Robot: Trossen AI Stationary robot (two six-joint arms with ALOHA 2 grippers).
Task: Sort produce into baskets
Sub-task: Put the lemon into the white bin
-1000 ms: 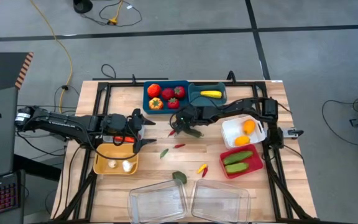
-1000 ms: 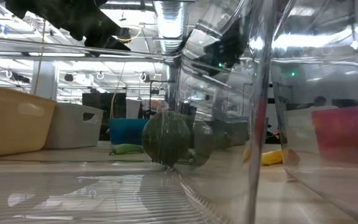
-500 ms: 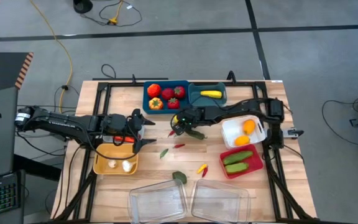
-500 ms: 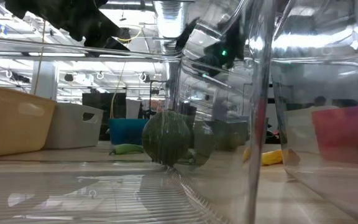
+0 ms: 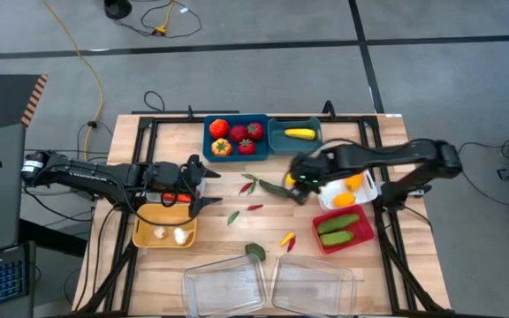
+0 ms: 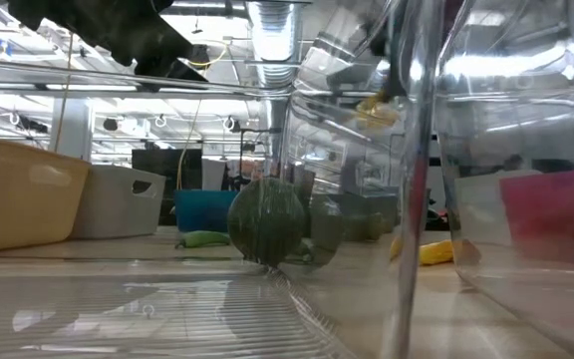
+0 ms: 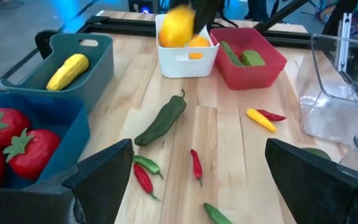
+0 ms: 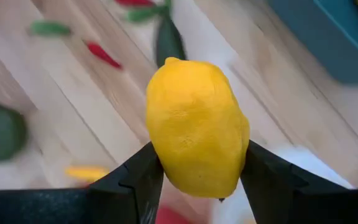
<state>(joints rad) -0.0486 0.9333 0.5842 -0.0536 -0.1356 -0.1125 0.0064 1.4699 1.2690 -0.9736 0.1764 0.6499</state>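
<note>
Much is sorted: tomatoes in the teal bin (image 5: 236, 136) at the counter's far edge, cucumbers in the red bin (image 5: 344, 230), oranges in the white bin (image 5: 346, 186). The right end effector (image 5: 304, 177) pinches a lemon (image 8: 196, 127) just beside that white bin. The dark green pepper (image 5: 270, 185), small chillies (image 7: 196, 164) and a round green piece (image 5: 254, 252) remain mid-counter; the left end effector (image 5: 194, 183), spread, waits over the tan bin (image 5: 164, 228).

Right pincer (image 5: 300, 179) hangs mid-bench, fingers (image 8: 135, 180) clamped on a lemon (image 8: 196, 127). Left pincer (image 5: 203, 186) waits over the left side, fingers spread wide.
</note>
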